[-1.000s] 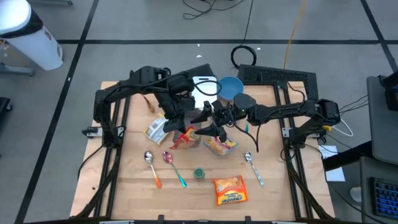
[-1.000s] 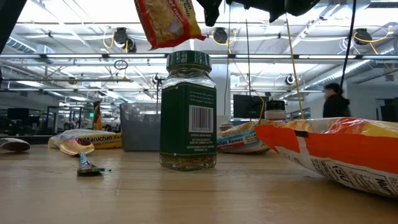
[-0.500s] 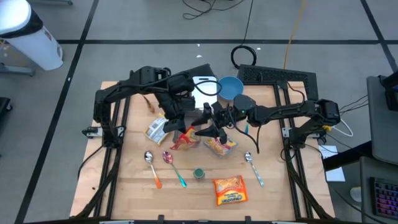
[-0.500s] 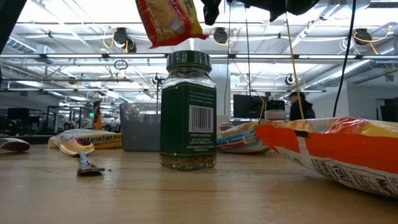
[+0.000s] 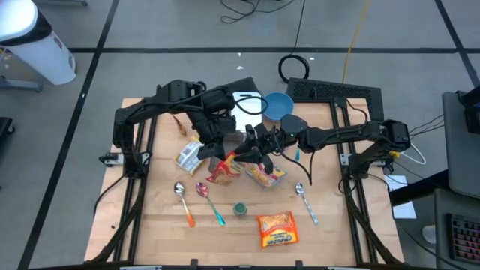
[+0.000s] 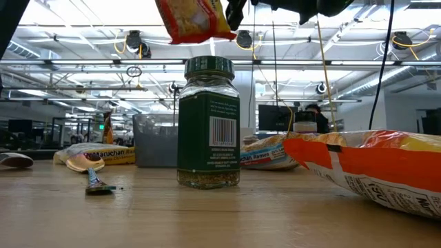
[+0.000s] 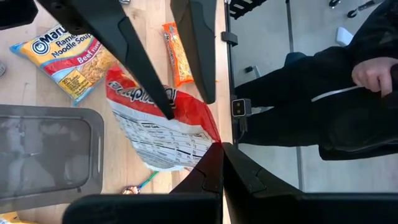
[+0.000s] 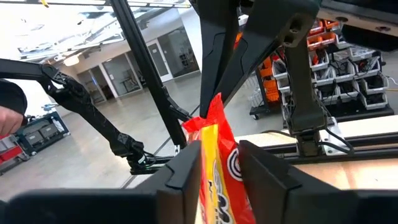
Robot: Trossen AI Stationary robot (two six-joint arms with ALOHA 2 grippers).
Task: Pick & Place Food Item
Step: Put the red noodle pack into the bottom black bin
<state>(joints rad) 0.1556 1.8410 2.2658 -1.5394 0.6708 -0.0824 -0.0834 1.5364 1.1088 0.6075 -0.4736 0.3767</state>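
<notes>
A red and yellow ramen packet (image 5: 223, 169) hangs in the air over the table's middle, between both grippers. My left gripper (image 5: 218, 152) is shut on its top. My right gripper (image 5: 242, 155) reaches in from the table's right and is closing on the packet's side; in the right wrist view the packet (image 8: 219, 163) fills the gap between that gripper's fingers. The low view shows the packet (image 6: 196, 19) high above a green-capped spice jar (image 6: 209, 122) that stands on the table. My left gripper pinches the packet's upper red corner (image 7: 210, 138) between its two fingers, which slant down from the far left. The packet hangs below them, clear of the table. My right gripper is closing on the packet's side edge (image 8: 217, 146) between its two fingers (image 8: 186, 171), coming in about level from the table's right. The packet stands on edge between them, lifted clear.
A clear container (image 5: 267, 177) with a packet beside it sits just under the grippers. Another ramen packet (image 5: 187, 157) lies to the left, and an orange packet (image 5: 276, 229) near the front edge. Spoons (image 5: 181, 193) and the spice jar (image 5: 240, 209) lie in front. A blue bowl (image 5: 279, 105) is at the back.
My right gripper is closing on the hanging packet without moving away. The packet's lower end has swung up a little toward the right gripper, while its top stays in my left gripper.
</notes>
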